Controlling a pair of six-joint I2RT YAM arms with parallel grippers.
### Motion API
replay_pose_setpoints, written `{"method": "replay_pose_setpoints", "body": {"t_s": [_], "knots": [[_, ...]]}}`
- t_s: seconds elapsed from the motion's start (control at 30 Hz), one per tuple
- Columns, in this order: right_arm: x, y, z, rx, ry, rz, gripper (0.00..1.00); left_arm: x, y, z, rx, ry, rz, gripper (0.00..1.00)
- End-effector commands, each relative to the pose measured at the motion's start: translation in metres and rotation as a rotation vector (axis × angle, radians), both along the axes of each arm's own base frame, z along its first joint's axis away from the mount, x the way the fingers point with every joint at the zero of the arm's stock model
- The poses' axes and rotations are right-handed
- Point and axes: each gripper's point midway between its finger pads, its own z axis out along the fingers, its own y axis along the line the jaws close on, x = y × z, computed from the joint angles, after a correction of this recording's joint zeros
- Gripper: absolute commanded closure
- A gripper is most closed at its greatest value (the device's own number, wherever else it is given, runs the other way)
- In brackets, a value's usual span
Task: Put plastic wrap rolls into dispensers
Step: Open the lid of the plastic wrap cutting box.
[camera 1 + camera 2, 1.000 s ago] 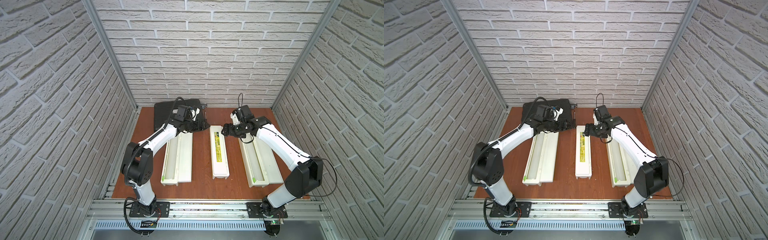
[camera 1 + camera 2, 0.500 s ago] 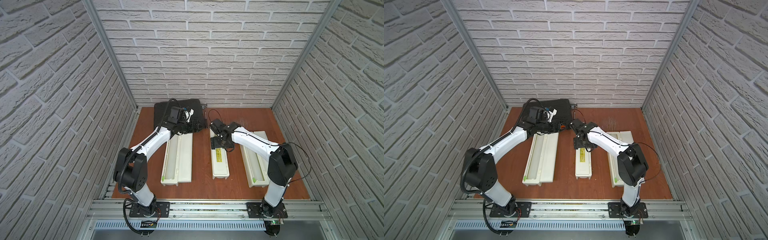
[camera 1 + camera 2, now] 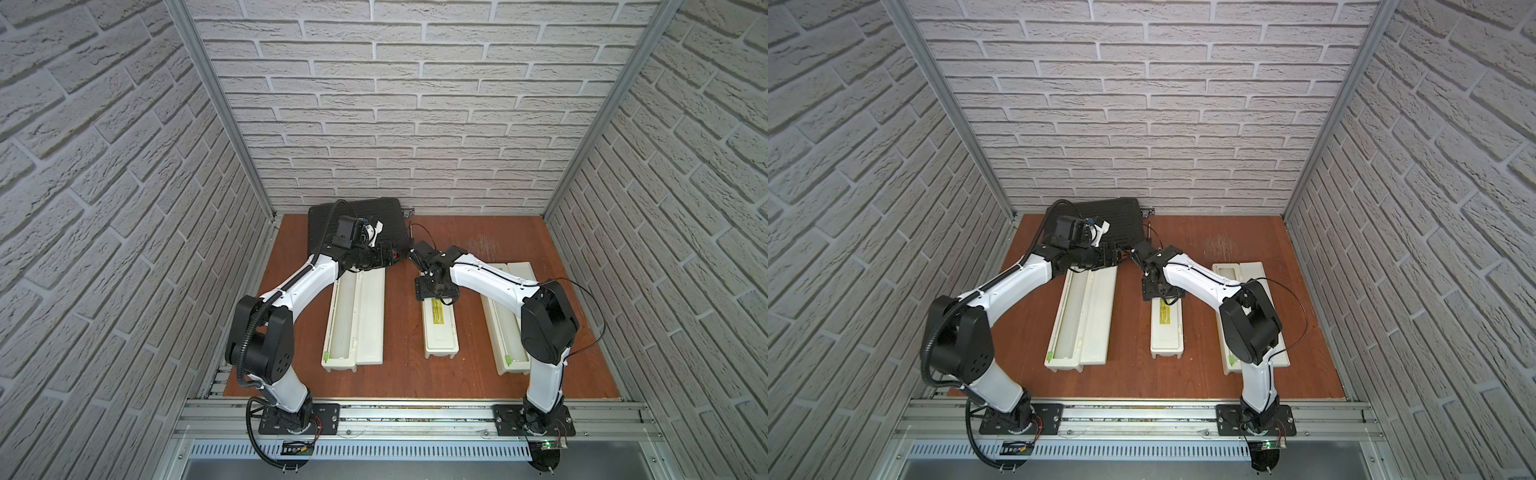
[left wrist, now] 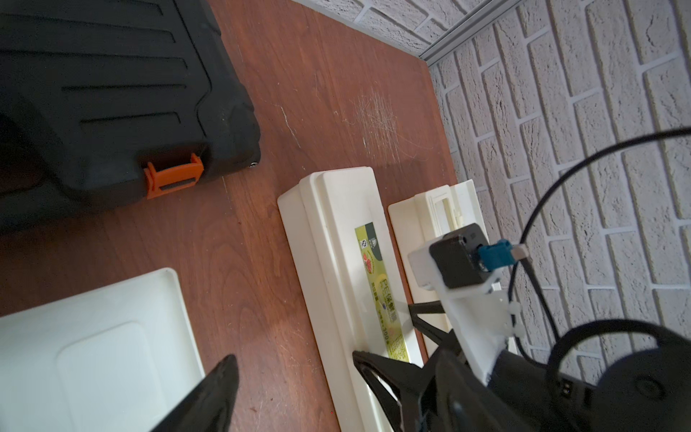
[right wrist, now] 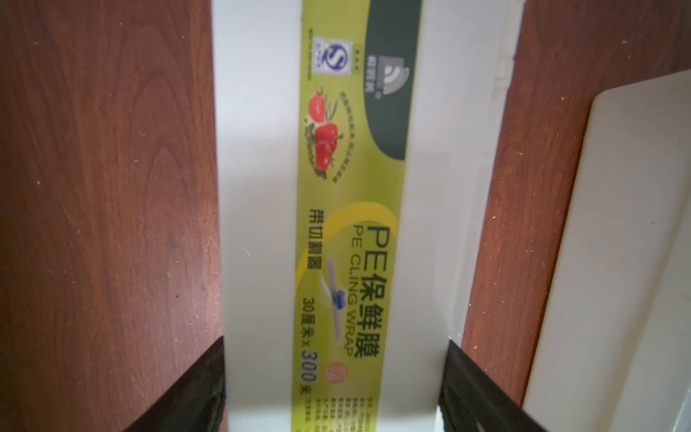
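1. In both top views, your right gripper (image 3: 435, 293) has left the far-end station it held 1 second ago. It now sits low over the closed dispenser (image 3: 440, 340), which runs out from between its jaws toward the robot's base. Your left gripper (image 3: 388, 259) has barely shifted. It hangs well clear of that box, with the black case (image 3: 357, 216) just behind its jaws.
2. In a top view, 2 open dispensers (image 3: 1088, 320) (image 3: 1246, 269) lie outside either jaw pair, lids back. No loose roll shows on the table (image 3: 1133, 374), and I cannot confirm what their troughs hold.
3. In the left wrist view, the left gripper (image 4: 293, 359) is released. Its jaws stand apart with bare table and part of the closed dispenser (image 4: 336, 243) showing between them.
4. In the right wrist view, the right gripper (image 5: 336, 348) brackets the closed dispenser (image 5: 261, 187). Both jaws stand open at its long sides, so it appears not yet clenched on the box, though the frame is slightly blurred.
5. Finding: this lid is still shut, so no roll can be loaded here until it is opened.
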Motion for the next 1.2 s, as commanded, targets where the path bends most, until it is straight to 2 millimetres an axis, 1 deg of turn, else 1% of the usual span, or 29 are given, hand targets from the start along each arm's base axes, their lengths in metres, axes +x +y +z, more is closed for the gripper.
{"method": "replay_pose_setpoints", "body": {"t_s": [0.0, 0.13, 0.23, 0.43, 0.53, 0.63, 0.67, 0.73, 0.8, 0.87, 1.03, 1.1, 1.13, 1.17], "knots": [[-0.001, 0.007, 0.001, 0.039, -0.001, 0.004, 0.27, 0.001, 0.000, -0.007, -0.003, 0.025, 0.003, 0.18], [0.001, 0.014, 0.017, 0.111, -0.033, 0.026, 0.35, 0.002, -0.003, -0.020, 0.025, 0.067, 0.005, 0.19], [0.001, 0.018, 0.025, 0.174, -0.035, 0.037, 0.39, 0.000, -0.009, -0.035, 0.052, 0.111, -0.002, 0.19], [0.000, 0.023, 0.037, 0.310, -0.041, 0.061, 0.40, -0.004, -0.023, -0.070, 0.126, 0.208, 0.002, 0.21], [0.000, 0.025, 0.042, 0.378, -0.039, 0.069, 0.40, -0.003, -0.033, -0.081, 0.147, 0.238, 0.003, 0.23], [0.004, 0.024, 0.046, 0.438, -0.050, 0.085, 0.40, -0.001, -0.042, -0.089, 0.215, 0.255, -0.003, 0.24], [0.006, 0.022, 0.045, 0.445, -0.050, 0.085, 0.40, 0.000, -0.046, -0.091, 0.219, 0.260, -0.003, 0.25], [0.009, 0.023, 0.046, 0.495, -0.048, 0.099, 0.41, 0.002, -0.051, -0.095, 0.229, 0.272, 0.004, 0.26], [0.012, 0.025, 0.050, 0.539, -0.053, 0.106, 0.41, 0.004, -0.052, -0.098, 0.263, 0.281, 0.013, 0.27], [0.016, 0.025, 0.053, 0.557, -0.061, 0.122, 0.41, 0.005, -0.058, -0.099, 0.261, 0.282, 0.008, 0.27], [0.017, 0.029, 0.058, 0.585, -0.062, 0.161, 0.41, -0.001, -0.074, -0.104, 0.289, 0.289, -0.015, 0.29], [0.015, 0.030, 0.058, 0.591, -0.054, 0.180, 0.41, 0.000, -0.085, -0.097, 0.268, 0.267, -0.029, 0.29], [0.013, 0.030, 0.057, 0.596, -0.047, 0.188, 0.39, 0.000, -0.090, -0.092, 0.258, 0.252, -0.037, 0.29], [0.012, 0.029, 0.058, 0.595, -0.046, 0.192, 0.32, 0.000, -0.096, -0.086, 0.252, 0.233, -0.046, 0.29]]}}
